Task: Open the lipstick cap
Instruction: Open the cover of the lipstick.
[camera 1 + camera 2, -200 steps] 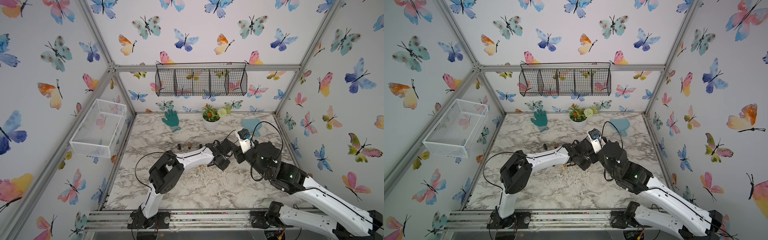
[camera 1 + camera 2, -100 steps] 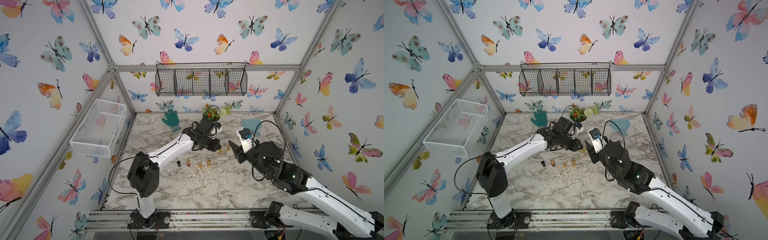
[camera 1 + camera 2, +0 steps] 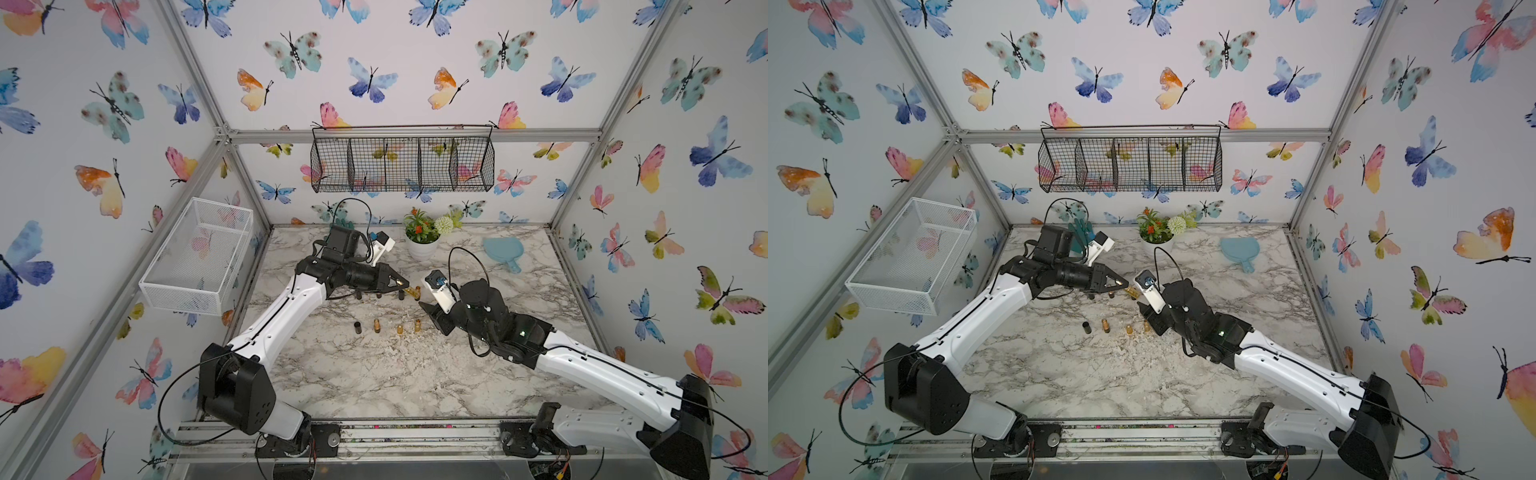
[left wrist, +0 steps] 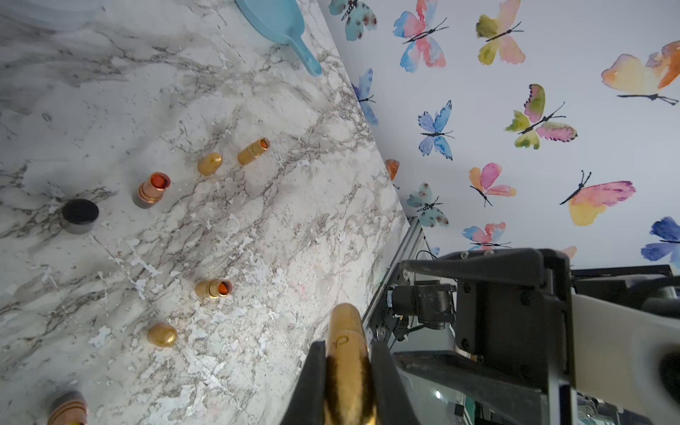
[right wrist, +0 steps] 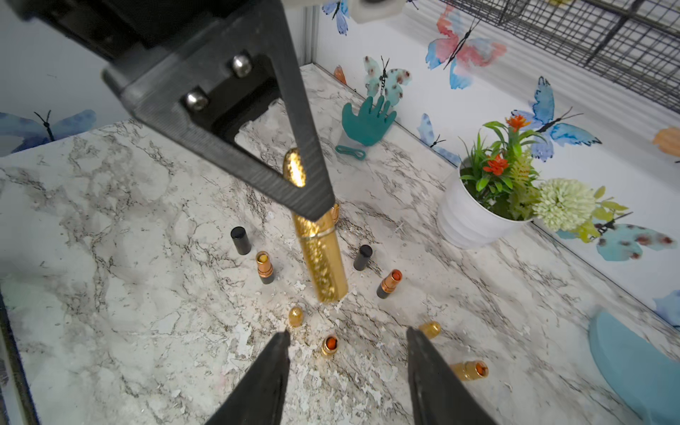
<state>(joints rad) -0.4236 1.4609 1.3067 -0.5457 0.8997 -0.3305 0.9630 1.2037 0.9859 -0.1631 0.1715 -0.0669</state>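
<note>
Left gripper (image 4: 347,349) was squeezing the gold lipstick (image 5: 323,257) tight, holding it up over the marble table (image 3: 374,374), not opened yet, and the right gripper (image 5: 347,335) hung close by with its jaws apart, touching nothing.

The marble-patterned bench (image 3: 374,374), its surface flaked in white patches around the middle, carries a teal glove (image 5: 368,121), a white plant pot (image 3: 422,249) and a blue paddle (image 3: 503,251) along its back edge, and mid-bench a loose scatter of black caps (image 5: 241,240), gold caps (image 5: 295,316) and uncapped lipsticks (image 5: 265,266).
</note>
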